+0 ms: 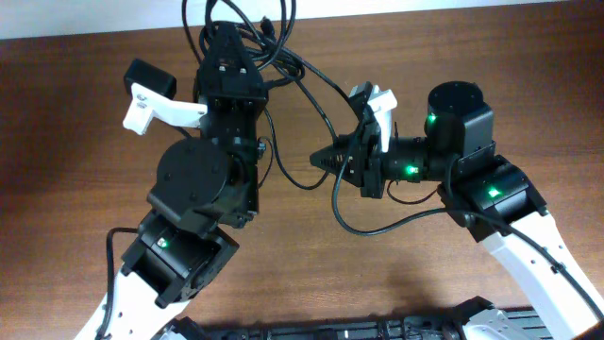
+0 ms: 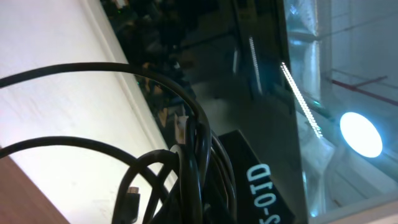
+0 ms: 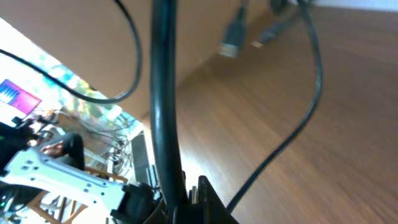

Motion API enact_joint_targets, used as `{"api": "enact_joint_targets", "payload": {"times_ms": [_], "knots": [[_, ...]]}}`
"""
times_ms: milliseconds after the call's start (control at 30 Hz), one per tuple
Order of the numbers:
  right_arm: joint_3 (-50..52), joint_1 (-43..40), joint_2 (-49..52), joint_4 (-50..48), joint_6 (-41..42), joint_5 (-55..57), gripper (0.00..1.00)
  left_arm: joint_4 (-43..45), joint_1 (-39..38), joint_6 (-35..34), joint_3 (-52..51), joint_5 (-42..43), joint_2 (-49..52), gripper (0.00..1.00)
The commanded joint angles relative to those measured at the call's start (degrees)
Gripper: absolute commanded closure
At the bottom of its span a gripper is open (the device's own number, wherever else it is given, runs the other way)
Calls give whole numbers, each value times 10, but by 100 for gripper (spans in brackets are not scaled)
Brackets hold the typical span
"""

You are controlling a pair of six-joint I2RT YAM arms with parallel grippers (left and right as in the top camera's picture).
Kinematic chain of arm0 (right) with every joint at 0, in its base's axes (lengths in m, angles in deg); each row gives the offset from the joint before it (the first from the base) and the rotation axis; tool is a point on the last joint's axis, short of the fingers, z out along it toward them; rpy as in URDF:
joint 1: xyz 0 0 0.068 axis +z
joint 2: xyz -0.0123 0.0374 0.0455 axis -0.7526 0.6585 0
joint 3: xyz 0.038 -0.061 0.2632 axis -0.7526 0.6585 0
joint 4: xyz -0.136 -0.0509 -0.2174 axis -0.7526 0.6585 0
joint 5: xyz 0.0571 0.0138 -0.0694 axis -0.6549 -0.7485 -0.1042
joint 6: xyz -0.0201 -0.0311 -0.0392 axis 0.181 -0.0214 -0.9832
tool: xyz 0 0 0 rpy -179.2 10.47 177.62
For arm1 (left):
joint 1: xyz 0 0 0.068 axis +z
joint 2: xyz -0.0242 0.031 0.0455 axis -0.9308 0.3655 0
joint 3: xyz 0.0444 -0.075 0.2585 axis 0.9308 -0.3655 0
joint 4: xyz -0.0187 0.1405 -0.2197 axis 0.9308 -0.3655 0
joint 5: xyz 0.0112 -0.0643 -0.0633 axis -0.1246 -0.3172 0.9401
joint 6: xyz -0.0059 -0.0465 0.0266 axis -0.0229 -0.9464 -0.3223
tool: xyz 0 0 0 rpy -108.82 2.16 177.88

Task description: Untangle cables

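Observation:
The cables are thin black cords bunched at the far middle of the wooden table. My left gripper reaches into that bunch and is shut on it. The left wrist view shows the bundle running through the jaws, with a small plug hanging beside it. My right gripper points left and is shut on one cable strand, which rises straight from its fingers. A slack loop trails under the right arm. Two plugs dangle ahead in the right wrist view.
The table's far edge runs just behind the cable bunch. A dark strip lies along the near edge between the two arm bases. Both arms crowd the middle of the table.

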Motion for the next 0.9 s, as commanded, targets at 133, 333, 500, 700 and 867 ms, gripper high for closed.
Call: {"api": "enact_joint_targets", "payload": {"times_ms": [133, 333, 500, 700, 867], "knots": [[-1, -1, 0, 43, 6, 110, 96, 15, 6, 30, 14, -66, -5, 100], [-1, -1, 0, 49, 6, 135, 96, 16, 6, 30, 14, -67, -5, 100], [-1, -1, 0, 58, 6, 173, 95, 41, 6, 49, 14, -150, -5, 100], [-1, -1, 0, 58, 5, 175, 67, 40, 6, 59, 14, -176, -5, 100], [-1, -1, 0, 58, 4, 184, 38, 40, 6, 59, 14, -176, -5, 100]]}}
